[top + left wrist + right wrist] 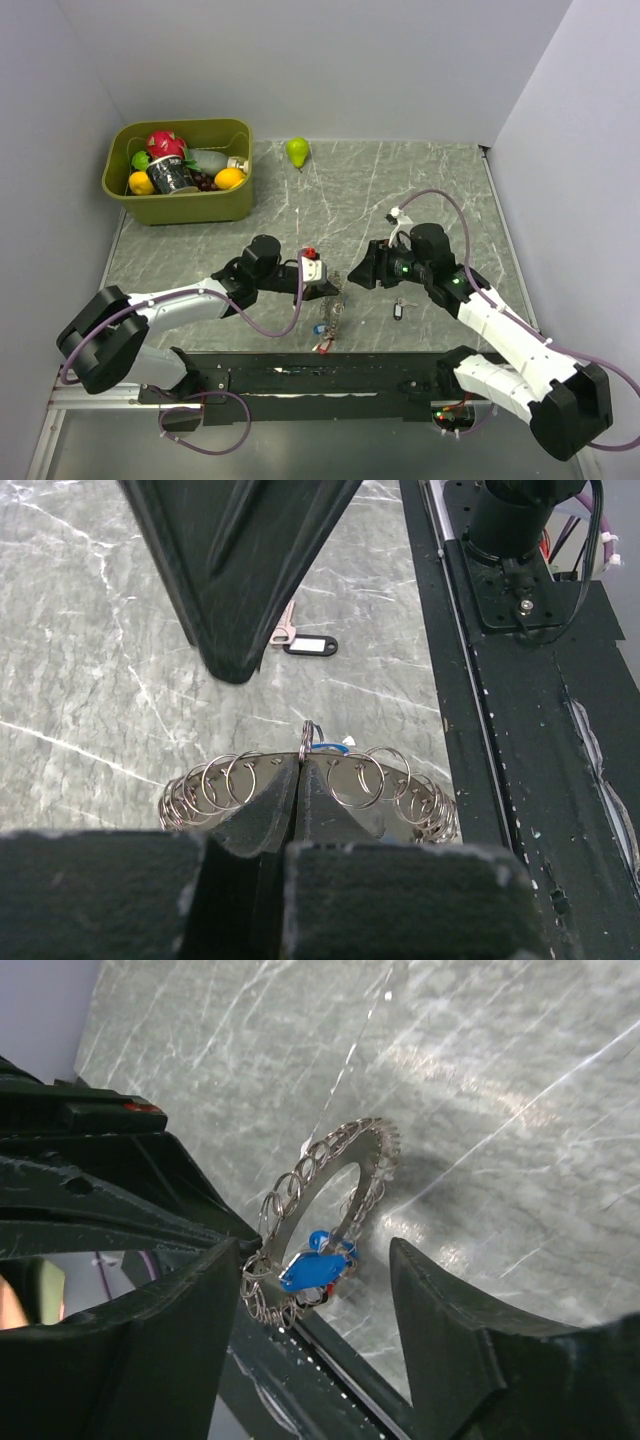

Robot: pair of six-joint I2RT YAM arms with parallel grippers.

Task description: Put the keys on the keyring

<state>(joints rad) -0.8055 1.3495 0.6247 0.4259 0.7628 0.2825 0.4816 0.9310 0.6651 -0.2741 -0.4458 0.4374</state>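
One keyring (322, 1174), clamped in left end effector (298, 798)

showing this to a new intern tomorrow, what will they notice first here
Probably the keyring, a grey metal ring rimmed with small wire loops, pinched in the shut left gripper near the front centre of the table, a blue tag hanging from it. The right gripper faces it, jaws open either side. Farther back, the olive bin of bright fruit at far left and a lone green pear stand out.
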